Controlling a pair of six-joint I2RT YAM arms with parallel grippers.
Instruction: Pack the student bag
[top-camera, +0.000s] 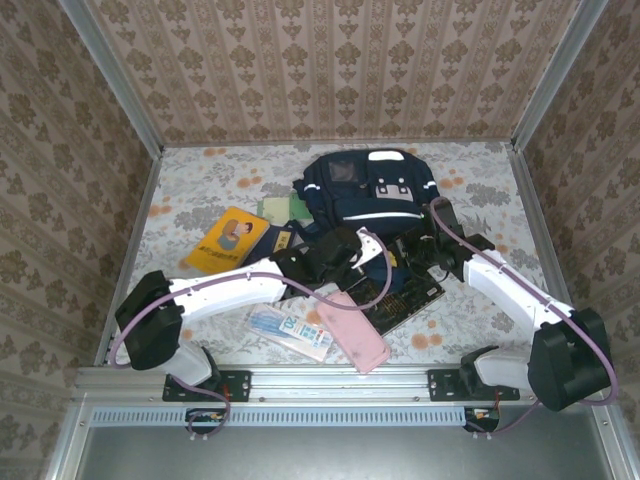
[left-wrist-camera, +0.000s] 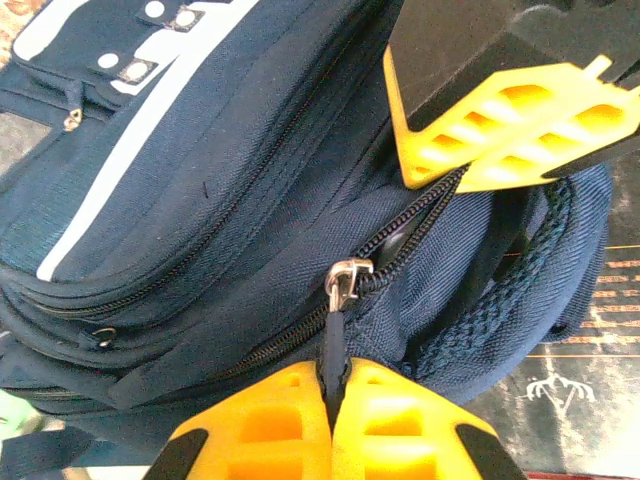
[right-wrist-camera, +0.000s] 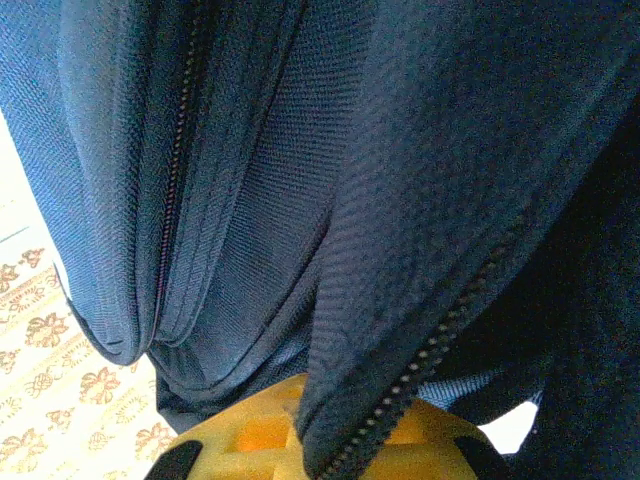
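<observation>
Stationery lies on the left of the floral table (top-camera: 190, 175) in the top view: an orange book (top-camera: 228, 240) with a pale green pad (top-camera: 278, 208) just beyond it. Nearer the arms, a blue-and-white packet (top-camera: 290, 330) sits beside a pink pencil case (top-camera: 355, 335). Right of the book, the left gripper (left-wrist-camera: 332, 374) meets the near side of the student bag (top-camera: 370, 190). The bag lies mid-table toward the far wall, its white-striped front pocket facing up. The left wrist view shows this gripper's yellow fingers (left-wrist-camera: 260, 430) pressed together on the dark zipper pull (left-wrist-camera: 333, 340), which hangs from the metal slider (left-wrist-camera: 347, 275). Right of the slider the zip gapes a little. A dark patterned board (top-camera: 410, 295) lies at the bag's near edge. Farther right, the right gripper (left-wrist-camera: 455, 165) is clamped on the bag's navy fabric at the open end of that zip, apart from the left one.
</observation>
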